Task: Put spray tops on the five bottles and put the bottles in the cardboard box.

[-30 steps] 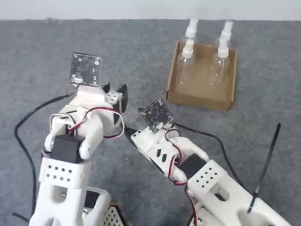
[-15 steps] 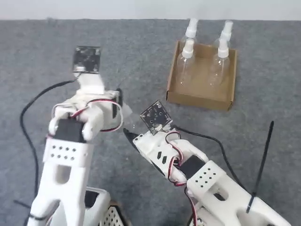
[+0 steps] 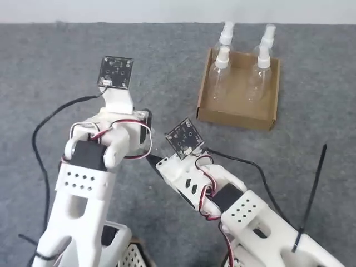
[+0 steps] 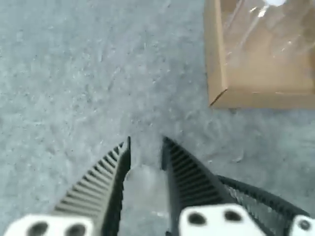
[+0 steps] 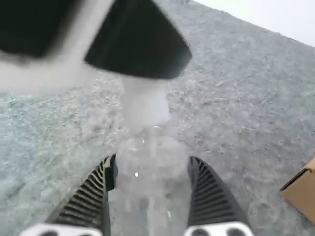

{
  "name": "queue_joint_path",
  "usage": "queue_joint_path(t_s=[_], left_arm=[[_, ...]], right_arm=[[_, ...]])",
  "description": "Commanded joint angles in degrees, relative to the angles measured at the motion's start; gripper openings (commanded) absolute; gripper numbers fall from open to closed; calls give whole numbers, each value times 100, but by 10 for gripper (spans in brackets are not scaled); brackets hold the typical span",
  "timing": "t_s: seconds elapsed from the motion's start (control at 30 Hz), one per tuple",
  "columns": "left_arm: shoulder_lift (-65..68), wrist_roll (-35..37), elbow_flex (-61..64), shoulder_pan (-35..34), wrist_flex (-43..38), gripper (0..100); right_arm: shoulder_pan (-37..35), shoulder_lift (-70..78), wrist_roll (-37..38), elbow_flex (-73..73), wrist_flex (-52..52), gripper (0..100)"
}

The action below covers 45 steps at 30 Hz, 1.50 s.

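Your right gripper (image 5: 151,162) pinches the bottle (image 5: 147,191), near and left of the box (image 3: 236,119). Your left gripper (image 4: 145,147) is closing on its spray top (image 5: 145,101). Four topped bottles (image 3: 261,75) stand in the box, far right.

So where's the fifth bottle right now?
The fifth bottle is held in the right claw, the left claw closing on its spray top, between the two arms in the high view, left of the cardboard box.
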Motion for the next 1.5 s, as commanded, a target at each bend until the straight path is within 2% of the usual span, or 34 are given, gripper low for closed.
queue_joint_path(t_s=[0.0, 0.1, 0.2, 0.3, 0.43, 0.57, 0.83, 1.0, 1.2, 1.47], left_arm=[[-352, -9, -409, 62, 62, 21], [-440, -18, -716, 18, 62, 65], [-510, -18, -1024, -9, 176, 152], [-651, -18, -1429, -281, 387, 202], [-1011, -18, -1692, -862, 730, 208], [-1442, 26, -1253, -1222, 870, 209], [-1653, 44, -558, -756, 255, 210], [-1653, 571, -435, -404, -105, 207], [-1653, 642, 312, 0, -932, 205], [-1653, 615, 444, 255, -1090, 62]], right_arm=[[75, -321, -62, -211, -92, 6], [75, -321, -62, -211, -92, 6], [75, -321, -62, -211, -92, 6], [84, -321, -53, -211, -84, 6], [136, -321, -53, -255, -127, 6], [453, -277, -62, -580, -233, 6], [259, -259, -62, -949, -488, 6], [268, -259, -62, -941, -462, 6], [259, -321, -62, -835, -453, 6], [303, -295, -35, -809, -453, 6]])
